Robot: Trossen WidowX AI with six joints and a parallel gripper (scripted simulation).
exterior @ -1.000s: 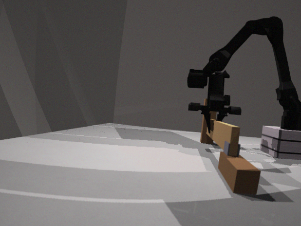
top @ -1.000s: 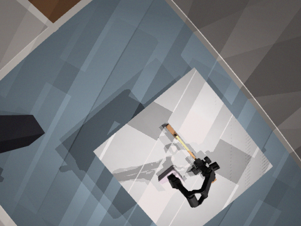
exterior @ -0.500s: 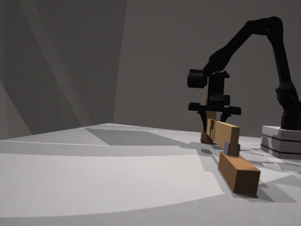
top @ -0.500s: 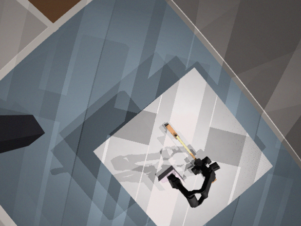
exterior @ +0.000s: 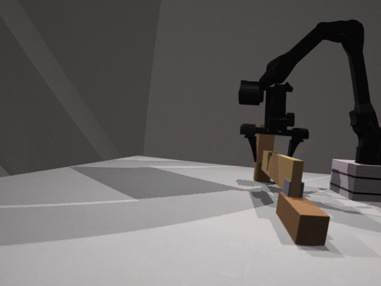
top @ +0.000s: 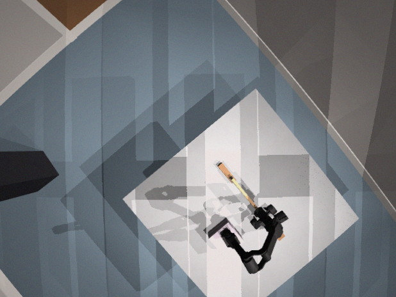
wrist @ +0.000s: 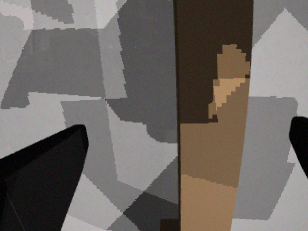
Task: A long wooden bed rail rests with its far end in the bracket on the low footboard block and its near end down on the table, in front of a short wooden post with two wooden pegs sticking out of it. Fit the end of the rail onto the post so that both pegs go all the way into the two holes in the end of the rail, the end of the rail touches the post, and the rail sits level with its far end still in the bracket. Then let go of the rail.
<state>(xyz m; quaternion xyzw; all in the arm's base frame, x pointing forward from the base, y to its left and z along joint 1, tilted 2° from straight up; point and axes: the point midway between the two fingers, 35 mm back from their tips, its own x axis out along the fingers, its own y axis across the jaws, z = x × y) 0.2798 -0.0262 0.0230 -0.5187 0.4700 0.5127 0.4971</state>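
The wooden rail (top: 240,188) (exterior: 280,167) (wrist: 215,149) runs between the footboard block (top: 224,169) (exterior: 311,228) and the upright post (exterior: 266,143) (top: 281,237). Its far end sits in the grey-blue bracket (exterior: 286,186). The rail looks about level, with its other end raised off the table at the post. The pegs and holes are hidden, so I cannot tell whether the end touches the post. My gripper (exterior: 272,158) (wrist: 190,131) is wide open, with one finger on each side of the rail near the post and clear space between each finger and the wood.
The arm's striped base block (exterior: 354,179) (top: 227,228) stands to the side of the rail. The arm arches from it over to the post end. The white table (top: 224,144) (exterior: 123,246) has shadows across it. A large dark object (top: 25,174) lies beyond the table at the left.
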